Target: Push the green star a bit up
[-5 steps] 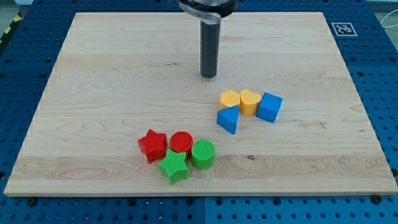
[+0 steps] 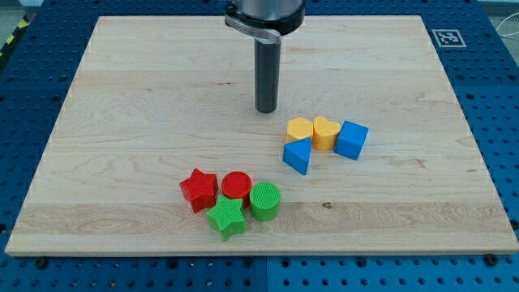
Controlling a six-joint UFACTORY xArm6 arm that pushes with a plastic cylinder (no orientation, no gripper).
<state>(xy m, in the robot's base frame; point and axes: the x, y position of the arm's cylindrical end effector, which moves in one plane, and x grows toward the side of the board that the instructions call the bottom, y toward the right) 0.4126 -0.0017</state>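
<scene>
**My tip far above the green star**

I carry a bare rod, nothing to spread or pinch. My tip [image 2: 266, 110] stands mid-board toward the top edge. The green star [image 2: 226, 216] sits near the bottom edge, touching the red star [image 2: 199, 189] and green cylinder [image 2: 264, 200].

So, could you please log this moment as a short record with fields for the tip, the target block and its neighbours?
tip: my tip rests on the wooden board, well above the green star, toward the view's top
target: green star, near the view's bottom
touching target: red star, red cylinder, green cylinder
other group: yellow hexagon, yellow heart, blue cube, blue triangle
</scene>
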